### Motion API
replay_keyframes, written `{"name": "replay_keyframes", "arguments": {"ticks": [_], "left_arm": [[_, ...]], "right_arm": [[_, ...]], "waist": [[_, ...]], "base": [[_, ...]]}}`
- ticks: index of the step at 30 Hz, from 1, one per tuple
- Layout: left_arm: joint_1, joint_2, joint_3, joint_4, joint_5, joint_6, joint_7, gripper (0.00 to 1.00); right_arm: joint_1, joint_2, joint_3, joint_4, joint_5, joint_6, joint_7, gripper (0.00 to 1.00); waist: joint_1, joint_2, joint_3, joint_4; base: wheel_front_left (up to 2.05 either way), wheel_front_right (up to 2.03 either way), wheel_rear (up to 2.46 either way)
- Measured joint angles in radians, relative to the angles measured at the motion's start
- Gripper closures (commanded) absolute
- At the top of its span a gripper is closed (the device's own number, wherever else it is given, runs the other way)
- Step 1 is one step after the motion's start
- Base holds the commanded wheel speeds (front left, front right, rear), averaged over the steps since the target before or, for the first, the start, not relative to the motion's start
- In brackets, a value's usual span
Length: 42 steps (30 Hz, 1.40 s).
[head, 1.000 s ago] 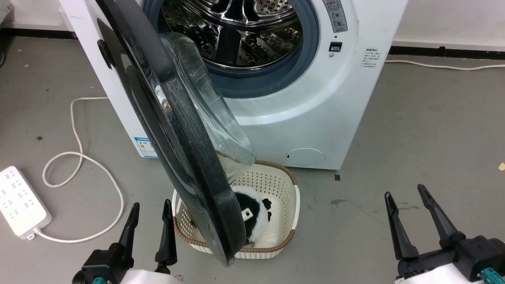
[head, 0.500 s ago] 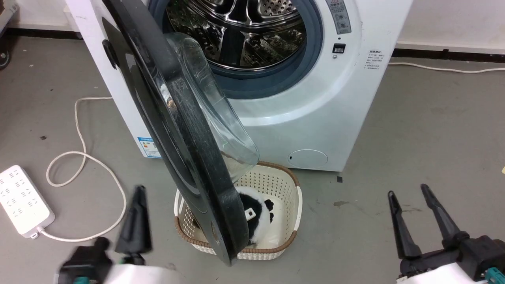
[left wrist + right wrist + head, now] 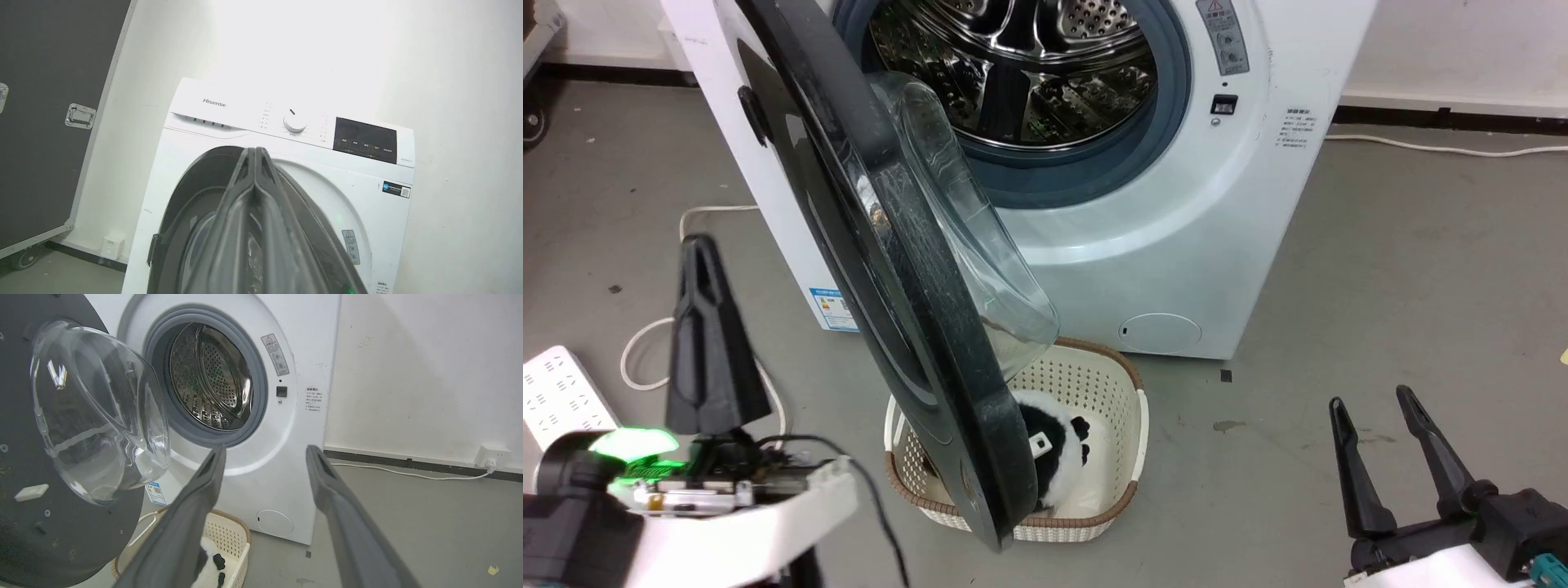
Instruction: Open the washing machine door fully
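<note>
While the washing machine door (image 3: 915,327) is hanging part-open off the washing machine (image 3: 1176,229), over a laundry basket (image 3: 1086,380), the left pincer (image 3: 696,245) is moving clenched and empty near the door's outer face, not touching. Right pincer (image 3: 1369,398) is resting released, well apart to the right.

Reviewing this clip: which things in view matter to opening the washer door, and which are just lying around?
Part of the job: washing machine door, partly open; washing machine; left end effector, shut; right end effector, open.
Lying about: basket on the floor; black-and-white plush inside it; power strip; white cable.
</note>
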Motion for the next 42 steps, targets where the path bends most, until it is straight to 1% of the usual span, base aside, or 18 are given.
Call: {"name": "replay_keyframes", "arguments": {"ticks": [1,5,7,8,9,14,16,17,18,22,23,24,25,26,29,30,38,42], "left_arm": [[0.0,0.0,0.0,0.0,0.0,0.0,0.0,1.0],[-0.006,0.0,-0.087,-0.025,0.02,-0.003,0.0,1.0],[-0.005,0.0,-0.13,-0.01,0.028,-0.019,0.0,1.0],[-0.005,0.0,-0.13,-0.01,0.028,-0.019,0.0,1.0],[-0.004,0.001,-0.178,0.006,0.051,-0.033,0.011,1.0],[0.021,0.002,-0.312,0.058,0.064,-0.087,0.056,1.0],[0.036,0.002,-0.36,0.09,0.07,-0.101,0.072,1.0],[0.036,0.002,-0.36,0.09,0.07,-0.101,0.072,1.0],[0.062,0.002,-0.431,0.168,0.067,-0.115,0.099,1.0],[0.071,0.001,-0.461,0.24,0.05,-0.113,0.123,1.0],[0.071,0.0,-0.468,0.297,0.038,-0.094,0.137,1.0],[0.071,0.0,-0.468,0.297,0.038,-0.094,0.137,1.0],[0.071,-0.001,-0.463,0.35,-0.003,-0.071,0.132,1.0],[0.071,0.0,-0.46,0.379,-0.015,-0.058,0.127,1.0],[0.07,0.0,-0.451,0.431,-0.027,-0.037,0.106,1.0],[0.064,0.0,-0.447,0.473,-0.036,-0.023,0.09,1.0],[0.044,-0.005,-0.453,0.536,-0.053,-0.011,0.056,1.0],[0.044,-0.004,-0.461,0.556,-0.053,-0.009,0.047,1.0]], "right_arm": [[0.0,0.0,0.0,0.0,0.0,0.0,0.0,0.0],[0.0,0.0,0.003,0.009,0.006,0.0,0.0,0.0],[0.0,0.0,0.004,0.011,0.01,0.0,0.0,0.0],[0.0,0.0,0.004,0.011,0.01,0.0,0.0,0.0],[0.0,0.0,0.005,0.012,0.012,0.0,0.0,0.0],[0.0,0.0,0.001,0.013,0.012,0.0,0.0,0.0],[0.0,0.0,0.001,0.014,0.012,0.0,0.0,0.0],[0.0,0.0,0.001,0.014,0.012,0.0,0.0,0.0],[0.0,0.0,0.002,0.017,0.012,0.0,0.0,0.0],[0.0,0.0,0.002,0.017,0.02,0.0,0.0,0.0],[0.0,0.0,0.004,0.018,0.02,0.0,0.0,0.0],[0.0,0.0,0.004,0.018,0.02,0.0,0.0,0.0],[0.0,0.0,0.007,0.02,0.021,0.0,0.0,0.0],[-0.001,0.0,0.01,0.02,0.022,0.0,0.0,0.0],[-0.001,0.0,0.015,0.022,0.022,0.0,0.0,0.0],[-0.001,0.0,0.016,0.023,0.027,0.0,0.0,0.0],[-0.001,0.0,0.027,0.028,0.029,0.0,0.0,0.0],[0.002,0.001,0.031,0.032,0.029,0.0,0.0,0.0]], "waist": [[0.0,0.0,0.0,0.0],[0.0001,0.0,-0.004,-0.004],[0.0001,0.0,-0.005,-0.006],[0.0001,0.0,-0.005,-0.006],[0.0,0.0,-0.005,-0.007],[0.0,0.0,0.0,-0.006],[0.0,0.0,0.001,-0.006],[0.0,0.0,0.001,-0.006],[0.0,0.0,0.004,-0.007],[0.0,0.0,0.006,-0.007],[0.0001,0.0,0.008,-0.007],[0.0001,0.0,0.008,-0.007],[0.0,0.0,0.01,-0.008],[0.0,0.0,0.01,-0.009],[0.0,0.0,0.012,-0.012],[0.0001,0.0,0.014,-0.012],[0.0,0.0,0.01,0.021],[0.0,0.0,-0.001,0.068]], "base": [[0.0,0.0,0.0],[0.0,0.0,0.0],[0.0,0.0,0.0],[0.0,0.0,0.0],[0.0,0.0,0.0],[0.0,0.0,0.0],[0.0,0.0,0.0],[0.0,0.0,0.0],[0.0,0.0,0.0],[0.0,0.0,0.0],[0.0,0.0,0.0],[0.0,0.0,0.0],[0.0,0.0,0.0],[0.0,0.0,0.0],[0.0,0.0,0.0],[0.0,0.0,0.0],[0.0,0.0,0.0],[0.0,0.0,0.0]]}}
